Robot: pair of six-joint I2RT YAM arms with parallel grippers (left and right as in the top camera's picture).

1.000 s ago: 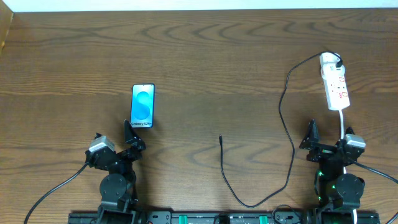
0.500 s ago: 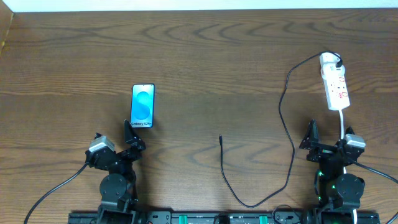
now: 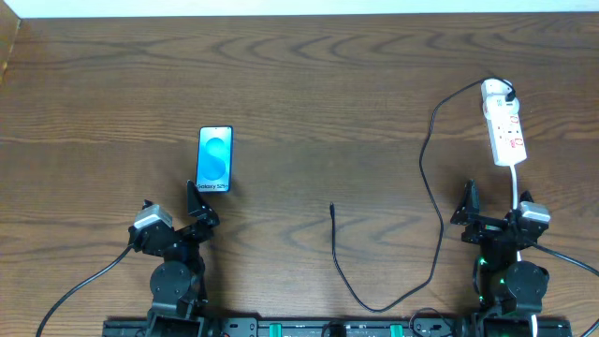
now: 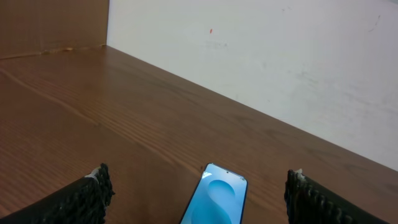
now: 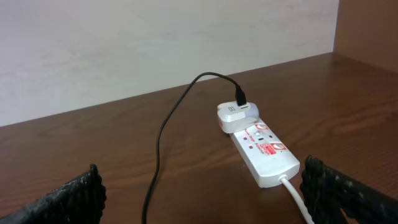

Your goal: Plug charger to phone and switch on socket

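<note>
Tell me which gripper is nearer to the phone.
Left. The left gripper is open, with the phone just ahead of it on the table. The right gripper, also open, is far off across the table, close to the power strip.

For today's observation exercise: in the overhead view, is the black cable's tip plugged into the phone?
No, the charger's tip lies on the bare table, apart from the phone.

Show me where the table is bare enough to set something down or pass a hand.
Widest bare patch: the far strip of table beyond the phone and socket. Also bare: the middle between phone and charger tip, and left of the phone. Crowded: the right, where the charger loops from the socket to the near edge.
</note>
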